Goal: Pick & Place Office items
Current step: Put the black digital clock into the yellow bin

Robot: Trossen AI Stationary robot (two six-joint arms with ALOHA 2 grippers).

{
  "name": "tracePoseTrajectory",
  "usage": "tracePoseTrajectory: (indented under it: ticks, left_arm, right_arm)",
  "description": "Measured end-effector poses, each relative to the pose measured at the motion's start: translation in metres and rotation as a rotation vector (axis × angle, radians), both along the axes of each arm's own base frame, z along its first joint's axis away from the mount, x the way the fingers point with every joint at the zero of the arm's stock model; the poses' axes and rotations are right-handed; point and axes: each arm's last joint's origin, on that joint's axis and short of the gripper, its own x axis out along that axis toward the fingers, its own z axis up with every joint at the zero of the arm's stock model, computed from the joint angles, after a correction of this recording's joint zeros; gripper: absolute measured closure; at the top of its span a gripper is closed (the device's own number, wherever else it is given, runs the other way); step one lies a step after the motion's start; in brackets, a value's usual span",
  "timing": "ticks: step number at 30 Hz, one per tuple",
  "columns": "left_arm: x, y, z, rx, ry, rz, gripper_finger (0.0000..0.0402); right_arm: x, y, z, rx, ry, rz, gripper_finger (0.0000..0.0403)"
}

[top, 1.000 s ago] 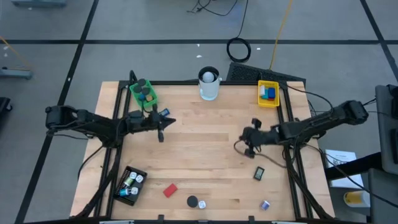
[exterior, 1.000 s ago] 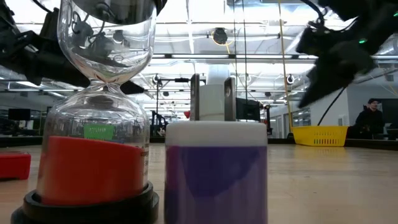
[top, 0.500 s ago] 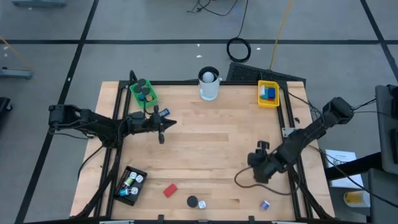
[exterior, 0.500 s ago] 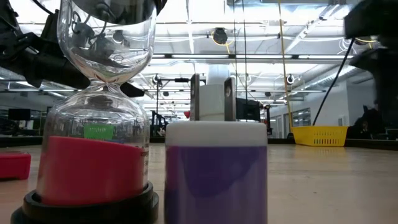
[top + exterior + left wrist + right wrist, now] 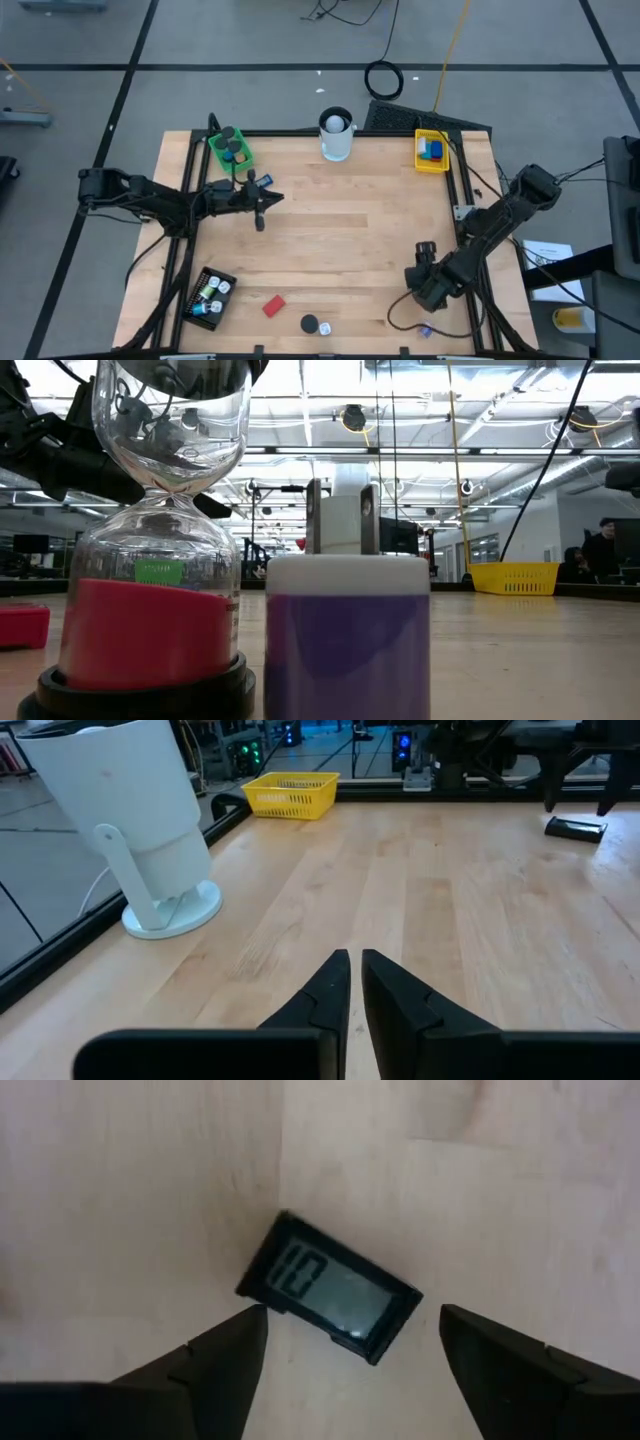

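While right tool (image 5: 345,1345) gapes over black timer (image 5: 330,1302), left tool (image 5: 355,982) near-closed, mid-table.

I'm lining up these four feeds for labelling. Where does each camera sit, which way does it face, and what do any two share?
High view: above the table, facing straight down; both arms, left pincer near the green tray.
Low view: at tabletop height, facing level across; hourglass close up; left pincer's tips behind its neck.
Left wrist view: on the left arm, facing across the table; its shut fingers, white cup.
Right wrist view: on the right arm, facing down; open fingers astride a small black display.
Shared: left wrist and low views both show the yellow tray.
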Motion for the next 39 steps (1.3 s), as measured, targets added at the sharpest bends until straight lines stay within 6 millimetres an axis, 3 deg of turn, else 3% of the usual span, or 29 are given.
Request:
tracePoseTrajectory:
  ticks: [6,9,20,29,39]
  left_arm:
    - [0.000,0.000,0.000,0.004,0.001,0.000,0.0362]
    - [0.000,0.000,0.000,0.004,0.001,0.000,0.0362]
    - [0.000,0.000,0.000,0.000,0.002,0.001,0.0362]
    - [0.000,0.000,0.000,-0.004,0.005,0.002,0.0362]
    - [0.000,0.000,0.000,-0.004,0.005,0.002,0.0362]
  right_arm:
    - [0.004,0.011,-0.013,-0.027,-0.005,0.223,0.0110]
    - [0.008,0.011,-0.017,-0.047,-0.012,0.250,0.0110]
    - [0.026,-0.003,-0.019,0.011,-0.005,0.172,0.0158]
    - [0.026,-0.016,-0.027,0.022,0.042,0.131,0.0186]
    - [0.032,-0.025,-0.028,0.017,0.042,0.081,0.0249]
